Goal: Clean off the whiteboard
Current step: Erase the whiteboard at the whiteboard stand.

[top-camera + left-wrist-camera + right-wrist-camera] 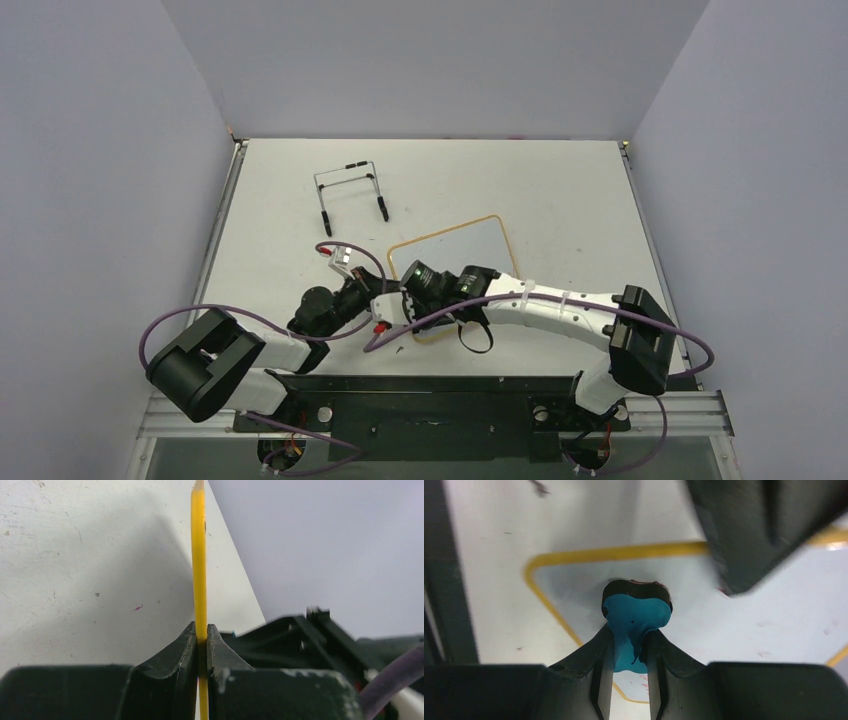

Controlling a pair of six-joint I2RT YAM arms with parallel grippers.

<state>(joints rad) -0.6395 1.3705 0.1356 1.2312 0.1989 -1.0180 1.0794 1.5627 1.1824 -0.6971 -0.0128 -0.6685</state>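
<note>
The whiteboard (460, 245) is held up over mid-counter, slightly toward the near edge. The left gripper (201, 630) is clenched on its yellow rim, probably to steady it. The right gripper (630, 630) grasps a blue eraser (636, 612) (pad against the board). This looks like the wiping step; next, sweep firmly across any marks left.

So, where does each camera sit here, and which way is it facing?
Top external: above and behind the bases, looking down on the table; left arm and right arm meet at the whiteboard.
Left wrist: along the left gripper, shut on the board's yellow edge, seen edge-on.
Right wrist: along the right gripper, down onto the board; it pinches the blue eraser.
Shared: all three show the whiteboard.
</note>
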